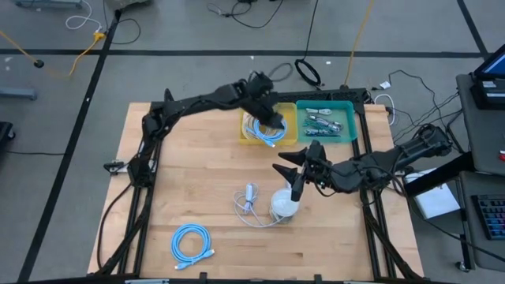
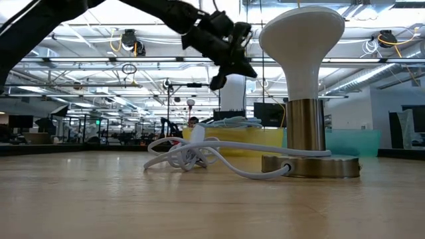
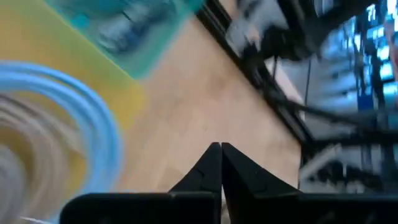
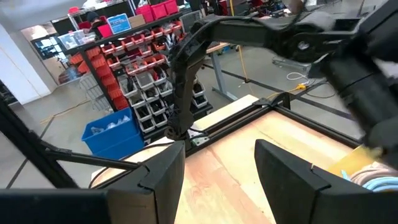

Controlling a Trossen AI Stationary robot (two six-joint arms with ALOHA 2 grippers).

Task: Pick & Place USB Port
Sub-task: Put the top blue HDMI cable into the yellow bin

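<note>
1. Nearest the low camera, a white cord lies tangled mid-desk, running to the brass foot of a white-shaded lamp just beside it
2. The task's thing is probably among the small grey pieces in the teal bin at the desk's far edge; which piece is the USB port is too small to tell
3. Touching that bin on its left, a yellow bin holds a coiled blue cable, so the two trays seem to keep parts and cables apart
4. The left gripper hangs over the yellow bin near the wall the bins share; its fingertips are pressed together on nothing, so it carries no part and would need to spread before any grasp
5. The right gripper hovers mid-desk, just above the lamp, fingers half open and empty, likely waiting clear of the bins
6. A second blue coil lies apart toward the near left corner, out of both arms' way
</note>
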